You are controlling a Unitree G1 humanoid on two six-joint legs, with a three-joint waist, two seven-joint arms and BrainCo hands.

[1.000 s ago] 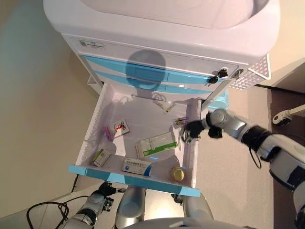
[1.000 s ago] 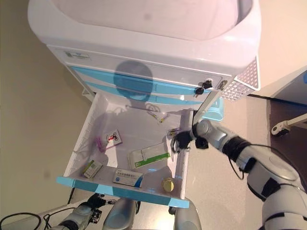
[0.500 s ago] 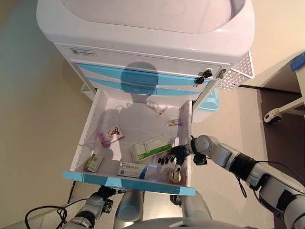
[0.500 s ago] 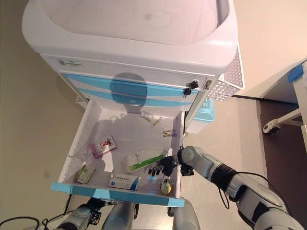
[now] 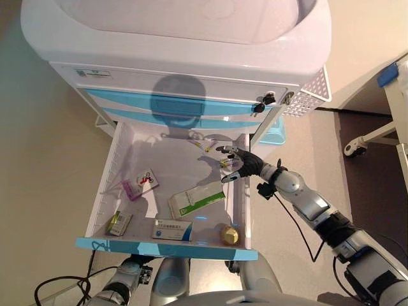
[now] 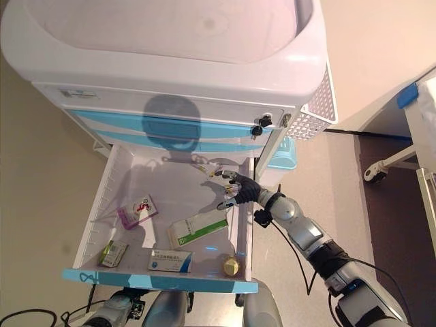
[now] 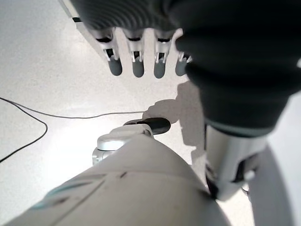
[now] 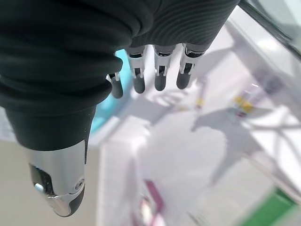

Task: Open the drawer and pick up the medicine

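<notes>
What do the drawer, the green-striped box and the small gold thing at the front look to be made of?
The drawer looks like moulded white plastic, glossy, with ribbed side walls and a light blue front. The green-striped box seems to be printed cardboard, flat-sided with crisp edges. The gold thing may be a foil-wrapped or metal-capped piece; it shines, but is too small to tell. The right hand hovers open above.

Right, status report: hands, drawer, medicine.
Right hand open, empty, over the drawer's back right corner. Left hand open, idle, by the drawer's front. Drawer open; medicine boxes untouched inside. Nothing blocking.
</notes>
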